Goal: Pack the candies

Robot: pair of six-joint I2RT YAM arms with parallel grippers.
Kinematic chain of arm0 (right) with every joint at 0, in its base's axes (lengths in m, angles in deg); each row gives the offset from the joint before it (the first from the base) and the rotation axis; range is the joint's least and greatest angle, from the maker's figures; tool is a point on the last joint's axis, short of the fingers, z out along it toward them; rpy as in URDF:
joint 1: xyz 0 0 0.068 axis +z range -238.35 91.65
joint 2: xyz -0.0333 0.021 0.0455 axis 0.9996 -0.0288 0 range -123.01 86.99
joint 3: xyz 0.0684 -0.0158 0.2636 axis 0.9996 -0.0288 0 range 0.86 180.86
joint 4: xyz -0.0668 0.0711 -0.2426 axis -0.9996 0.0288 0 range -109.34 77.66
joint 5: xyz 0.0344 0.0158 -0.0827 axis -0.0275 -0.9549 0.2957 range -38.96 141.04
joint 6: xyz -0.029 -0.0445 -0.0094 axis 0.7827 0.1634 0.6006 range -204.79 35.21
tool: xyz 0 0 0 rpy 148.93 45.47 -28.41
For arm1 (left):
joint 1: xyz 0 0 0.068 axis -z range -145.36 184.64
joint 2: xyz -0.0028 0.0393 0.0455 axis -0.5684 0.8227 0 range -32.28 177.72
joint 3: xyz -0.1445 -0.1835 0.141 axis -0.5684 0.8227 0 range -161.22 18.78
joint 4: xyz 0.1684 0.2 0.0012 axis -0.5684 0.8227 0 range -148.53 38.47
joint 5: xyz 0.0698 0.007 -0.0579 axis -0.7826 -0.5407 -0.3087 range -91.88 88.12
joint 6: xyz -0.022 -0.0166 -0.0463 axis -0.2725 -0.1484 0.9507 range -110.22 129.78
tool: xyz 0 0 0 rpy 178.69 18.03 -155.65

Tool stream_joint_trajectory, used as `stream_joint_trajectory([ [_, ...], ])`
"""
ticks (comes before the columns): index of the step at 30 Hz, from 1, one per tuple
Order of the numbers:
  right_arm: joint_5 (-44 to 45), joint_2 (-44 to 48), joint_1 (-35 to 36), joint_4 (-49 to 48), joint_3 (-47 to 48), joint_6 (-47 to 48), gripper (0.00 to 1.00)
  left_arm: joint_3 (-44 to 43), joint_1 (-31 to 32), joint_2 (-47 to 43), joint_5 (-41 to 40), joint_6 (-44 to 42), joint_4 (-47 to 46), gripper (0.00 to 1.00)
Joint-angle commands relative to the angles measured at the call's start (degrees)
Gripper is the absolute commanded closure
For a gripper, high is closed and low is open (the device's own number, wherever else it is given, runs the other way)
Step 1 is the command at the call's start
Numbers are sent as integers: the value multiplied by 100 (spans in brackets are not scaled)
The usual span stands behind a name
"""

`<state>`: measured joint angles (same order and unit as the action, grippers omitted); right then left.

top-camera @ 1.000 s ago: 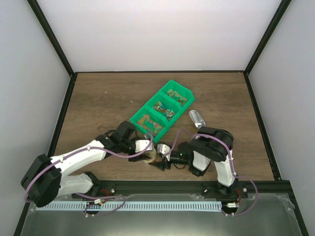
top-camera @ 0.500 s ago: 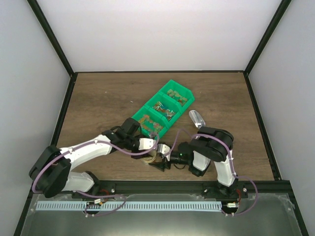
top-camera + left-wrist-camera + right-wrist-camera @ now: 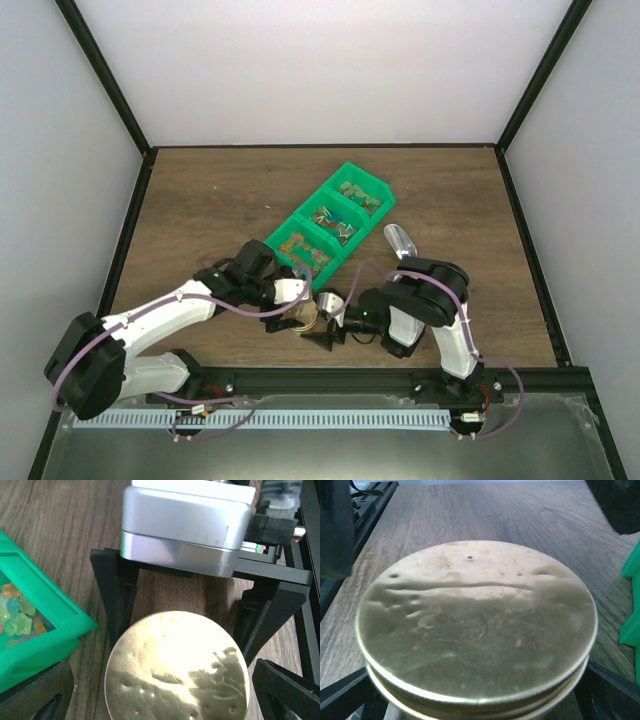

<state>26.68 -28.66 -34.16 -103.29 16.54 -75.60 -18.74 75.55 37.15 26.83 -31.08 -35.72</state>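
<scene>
Wooden table: carries everything noted below.
Green bin: three compartments, set diagonally at mid-table.
Left gripper: reaches in at the bin's near end. Jaws wide, a clear gap on only one side of the lid in its wrist view.
Right gripper: faces the left one across the jar. Jaws wide, one finger on each side of the jar. The lid rim hides whether they touch it.
Jar, gold lid: upright, lid on, just beside the bin's near corner, between both grippers.
Metal scoop: lies near the bin's right side.
Candies: mixed colours, in all three bin compartments.
</scene>
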Motion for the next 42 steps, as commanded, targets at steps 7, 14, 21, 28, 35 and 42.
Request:
stream_joint_trajectory([
  [7, -110, -440, 71, -344, 329, -58, 1, 149, -9, -87, -67, 65, 264, 0],
  [14, -85, -451, 69, -334, 322, -31, 4, 170, 14, 195, -146, 151, 84, 0],
  [21, -32, -436, 70, -312, 318, -24, 5, 193, 80, 307, -119, 206, -104, 0],
  [28, -33, -417, 71, -294, 315, -6, 9, 219, 154, 357, -33, 143, -164, 2],
  [35, -144, -390, 70, -305, 272, 70, 12, 132, 150, 467, -49, -376, 142, 11],
  [42, -482, -382, 70, -456, 141, 229, 20, -153, 144, 752, -4, -1616, 851, 15],
])
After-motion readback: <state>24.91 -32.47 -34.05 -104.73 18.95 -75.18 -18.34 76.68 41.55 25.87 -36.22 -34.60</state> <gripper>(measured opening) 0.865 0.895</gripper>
